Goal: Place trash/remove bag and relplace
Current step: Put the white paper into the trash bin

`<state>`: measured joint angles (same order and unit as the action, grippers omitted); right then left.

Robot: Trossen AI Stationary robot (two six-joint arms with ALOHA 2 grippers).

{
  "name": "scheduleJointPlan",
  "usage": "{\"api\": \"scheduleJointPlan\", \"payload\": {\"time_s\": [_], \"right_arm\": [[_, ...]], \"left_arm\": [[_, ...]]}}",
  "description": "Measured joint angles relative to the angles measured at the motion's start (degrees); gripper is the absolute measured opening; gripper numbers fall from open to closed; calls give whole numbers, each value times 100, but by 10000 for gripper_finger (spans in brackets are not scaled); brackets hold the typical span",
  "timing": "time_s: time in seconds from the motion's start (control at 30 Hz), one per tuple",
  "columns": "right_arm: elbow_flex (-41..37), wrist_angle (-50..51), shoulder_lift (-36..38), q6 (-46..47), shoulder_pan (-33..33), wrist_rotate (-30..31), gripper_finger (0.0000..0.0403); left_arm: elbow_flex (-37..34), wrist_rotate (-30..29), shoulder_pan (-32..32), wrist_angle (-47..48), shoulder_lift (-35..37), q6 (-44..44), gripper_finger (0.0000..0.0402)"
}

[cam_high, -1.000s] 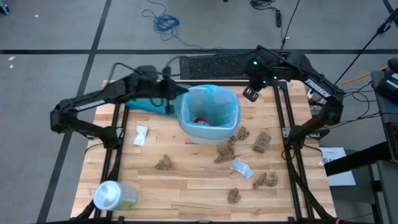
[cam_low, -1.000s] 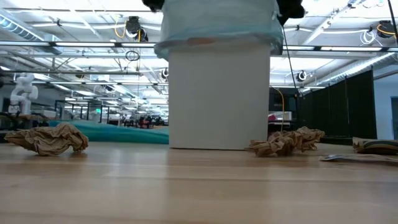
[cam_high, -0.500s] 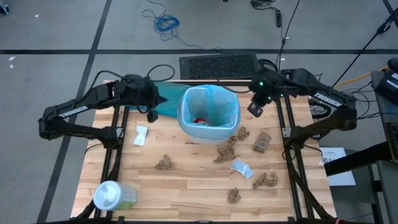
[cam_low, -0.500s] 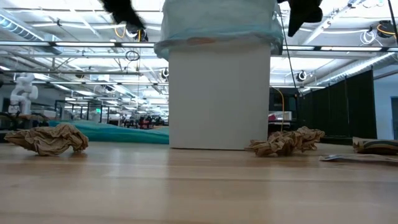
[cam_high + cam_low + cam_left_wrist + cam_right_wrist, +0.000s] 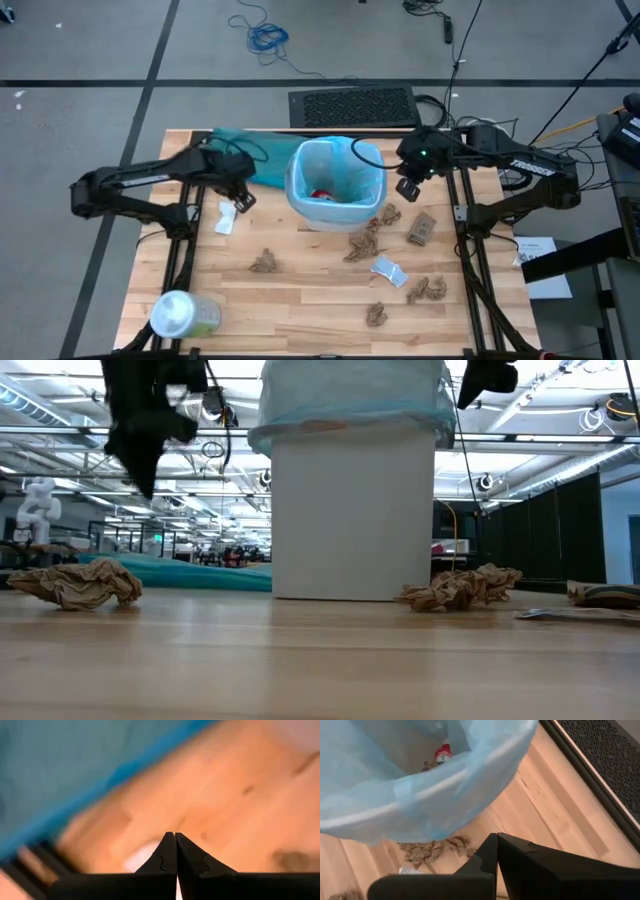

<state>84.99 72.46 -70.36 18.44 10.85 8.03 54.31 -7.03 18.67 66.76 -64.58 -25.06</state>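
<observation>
Bag point(image 5: 352, 160), the pale blue liner, is fitted in the white bin point(image 5: 352, 520) at the back middle of the counter point(image 5: 300, 300), its edge folded over the rim. Inside the bin lies a small red bottle point(image 5: 442, 753). Left end effector point(image 5: 242, 199) hangs just left of the bin, above a white scrap point(image 5: 227, 217), its fingers pressed together and holding nothing. Right end effector point(image 5: 407, 188) hovers just right of the bin, fingers likewise closed and empty. Crumpled brown paper wads point(image 5: 366, 240) lie on the counter in front and to the right of the bin. A teal bag point(image 5: 250, 158) lies left of the bin. No readable writing shows.
</observation>
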Motion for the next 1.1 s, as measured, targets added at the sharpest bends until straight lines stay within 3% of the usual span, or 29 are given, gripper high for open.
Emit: {"api": "scheduleJointPlan", "payload": {"time_s": [0.3,0.57,0.87,1.1], "right_arm": [[0,-98,-3,-74,-85,0,0],[0,-89,-3,-111,-85,-2,0],[0,-45,-3,-155,-85,-5,0],[2,-41,-5,-177,-83,-9,0]], "left_arm": [[-884,-2,-272,-398,-1140,-461,0],[-951,-2,-493,-812,-1897,-418,30],[-932,-263,-493,-626,-2062,-456,100],[-919,-310,-493,-411,-2063,-468,127]]}}
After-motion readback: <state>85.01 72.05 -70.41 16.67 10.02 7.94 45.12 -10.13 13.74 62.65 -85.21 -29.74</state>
